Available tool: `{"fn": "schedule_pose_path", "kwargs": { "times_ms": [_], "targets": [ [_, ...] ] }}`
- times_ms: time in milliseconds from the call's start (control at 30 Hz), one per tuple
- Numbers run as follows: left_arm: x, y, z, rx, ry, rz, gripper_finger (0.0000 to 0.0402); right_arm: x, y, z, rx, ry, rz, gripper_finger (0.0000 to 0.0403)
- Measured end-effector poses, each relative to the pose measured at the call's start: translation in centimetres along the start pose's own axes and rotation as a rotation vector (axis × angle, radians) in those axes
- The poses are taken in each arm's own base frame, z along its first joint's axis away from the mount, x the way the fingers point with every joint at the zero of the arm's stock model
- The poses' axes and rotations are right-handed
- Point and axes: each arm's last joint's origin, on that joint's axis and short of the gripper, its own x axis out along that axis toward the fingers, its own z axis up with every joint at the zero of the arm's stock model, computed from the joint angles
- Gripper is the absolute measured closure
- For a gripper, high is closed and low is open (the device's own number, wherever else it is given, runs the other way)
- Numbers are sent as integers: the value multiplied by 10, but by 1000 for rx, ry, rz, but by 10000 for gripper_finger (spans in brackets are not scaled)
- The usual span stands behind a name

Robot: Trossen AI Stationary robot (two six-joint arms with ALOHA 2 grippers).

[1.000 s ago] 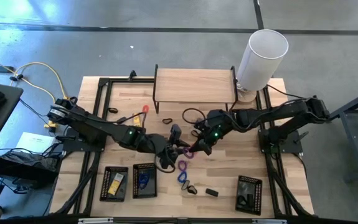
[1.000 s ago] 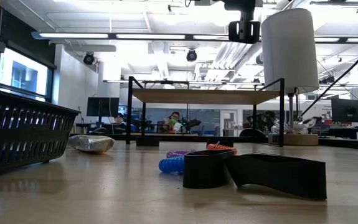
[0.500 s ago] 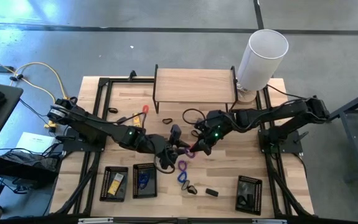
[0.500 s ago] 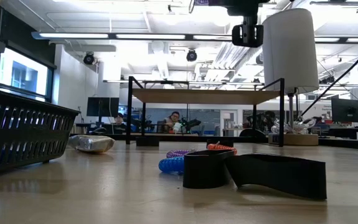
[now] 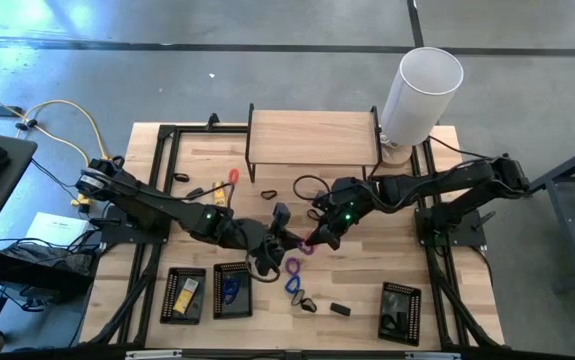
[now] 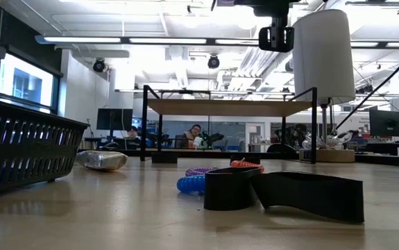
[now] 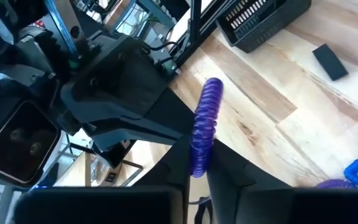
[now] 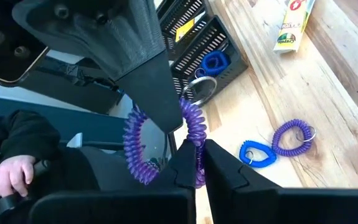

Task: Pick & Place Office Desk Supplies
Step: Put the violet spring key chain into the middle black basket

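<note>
in the middle of the wooden table [image 5: 467, 320], above the surface, the two grippers are meeting over one purple coil loop [image 8: 194, 127]. the right gripper [image 5: 307, 241] is holding this loop with its fingers [image 8: 222, 171] closed on one side of the coil, and in the right wrist view the loop is hanging open between the two tools. the left gripper [image 5: 289, 238] is coming from the other side, and its fingers [image 7: 228, 171] are closed on the same purple coil, which is standing up between them in the left wrist view. so both tools are gripping one thing, and it is not touching the table.

other supplies are lying on the table below. a second purple coil loop [image 5: 293, 267] and a blue coil loop [image 5: 293, 285] are lying just beside each other, near the front of the grippers. an orange coil [image 6: 246, 164] is lying farther back in the low view, behind the purple and blue ones. a small black block [image 5: 340, 310] is lying near the front edge. a blue loop [image 5: 230, 289] is sitting inside one black mesh tray [image 5: 233, 270], and a yellow packet [image 5: 188, 287] is sitting in the tray beside it [image 5: 171, 298]. a third mesh tray [image 5: 400, 312] is standing at the front right. a white cylinder [image 5: 422, 93] is standing at the back right corner, beside a low wooden shelf [image 5: 312, 137].
</note>
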Motion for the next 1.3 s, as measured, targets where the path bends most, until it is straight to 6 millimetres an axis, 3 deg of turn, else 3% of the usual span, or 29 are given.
{"fn": "schedule_pose_path", "kwargs": {
  "times_ms": [133, 400, 533, 933, 1133, 1300],
  "targets": [
    [0, -1, 0, -21, 5, -5, 393, 0, 0, 0, -1, 0, 0, 372],
    [-5, -10, 6, -33, 11, -1, 398, 0, 0, 0, -1, -2, 0, 280],
    [-7, -14, 9, -39, 23, 18, 399, -5, -2, 5, 7, -52, -26, 254],
    [-15, -29, 10, -213, 104, 31, 400, -50, 24, 1, -135, -181, 21, 273],
    [-26, -40, 8, -435, 183, 26, 400, -76, 36, -19, -201, -230, -70, 283],
    [-49, -46, 17, -587, 210, -12, 400, -85, 41, -33, -251, -274, -170, 284]
  ]
}}
